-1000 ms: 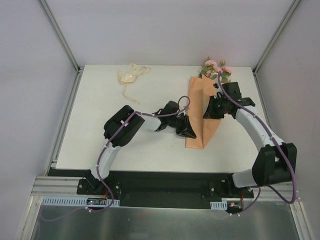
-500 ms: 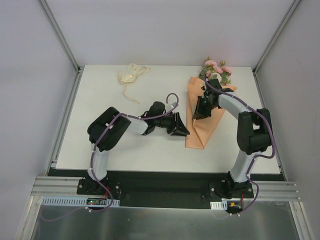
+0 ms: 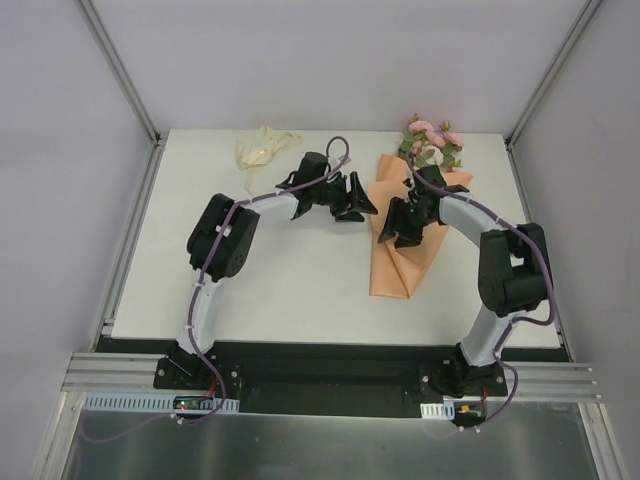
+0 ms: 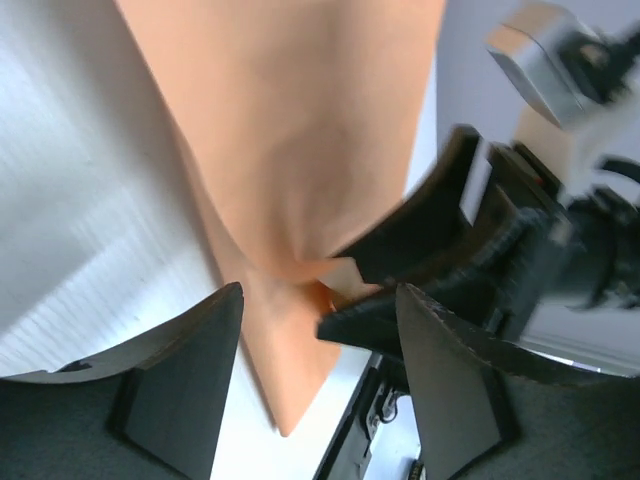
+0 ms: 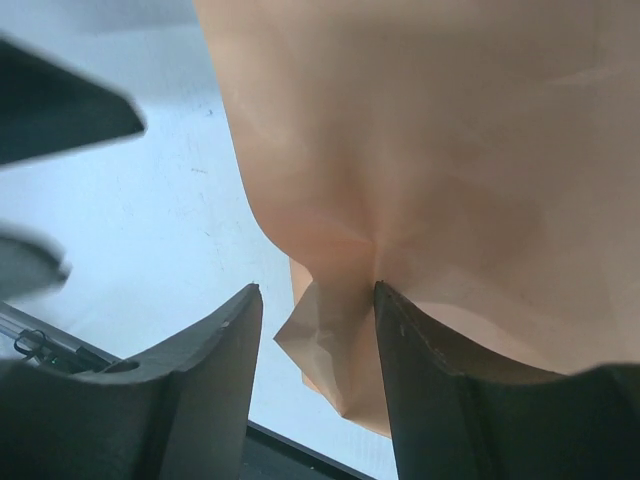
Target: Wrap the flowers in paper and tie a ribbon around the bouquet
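Observation:
The bouquet lies at the table's back right: pink flowers [image 3: 432, 140] stick out of a peach-orange paper [image 3: 395, 275] cone whose tip points toward the arms. My right gripper [image 3: 395, 238] hovers open over the cone's middle. In the right wrist view the right gripper [image 5: 316, 290] straddles a crumpled fold of paper [image 5: 420, 130]. My left gripper [image 3: 360, 212] stands open just left of the cone's upper edge and holds nothing. In the left wrist view the left gripper [image 4: 318, 300] faces the paper [image 4: 290, 130]. The cream ribbon [image 3: 262, 150] lies bunched at the back left, apart from both grippers.
The white table [image 3: 250, 280] is boxed in by grey walls, with metal posts at its back corners. The black rail [image 3: 330, 365] carrying the arm bases runs along the near edge. The right gripper's body [image 4: 470, 250] shows close by in the left wrist view.
Both grippers have opened and let go of the paper. The left arm swung from beside the cone's lower half toward the back, and the right gripper shifted slightly down the cone.

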